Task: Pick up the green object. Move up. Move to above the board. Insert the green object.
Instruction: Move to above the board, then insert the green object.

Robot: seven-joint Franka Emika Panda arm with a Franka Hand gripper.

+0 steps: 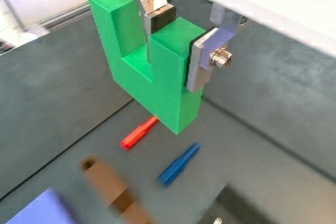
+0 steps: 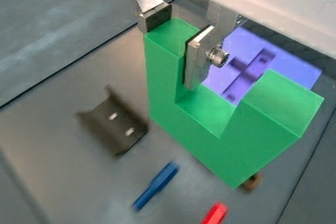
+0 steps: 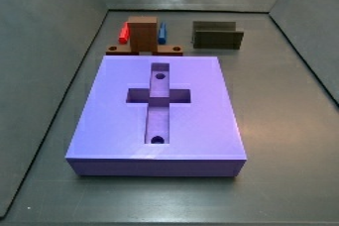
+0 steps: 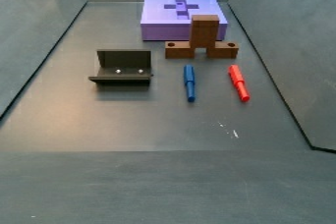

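In both wrist views my gripper (image 1: 175, 36) (image 2: 180, 39) is shut on one upright prong of the green object (image 1: 144, 71) (image 2: 217, 125), a bright green U-shaped block. It hangs in the air, well above the floor. One silver finger (image 1: 207, 59) presses the prong's outer face, and the other sits in the notch. The lavender board (image 2: 296, 66) (image 1: 39, 208) lies below and to one side. Both side views show the board (image 3: 199, 121) (image 4: 164, 17) with its cross-shaped recess. The gripper doesn't appear in the side views, and only a thin strip of the green object shows, at the top edge of one.
On the floor lie a red peg (image 4: 238, 83) (image 1: 138, 132) and a blue peg (image 4: 190, 83) (image 1: 180, 164). A brown-red block (image 4: 203, 36) (image 3: 141, 35) stands against the board's end. The fixture (image 4: 121, 68) (image 2: 116, 122) (image 3: 217, 37) stands nearby. Grey walls enclose the floor.
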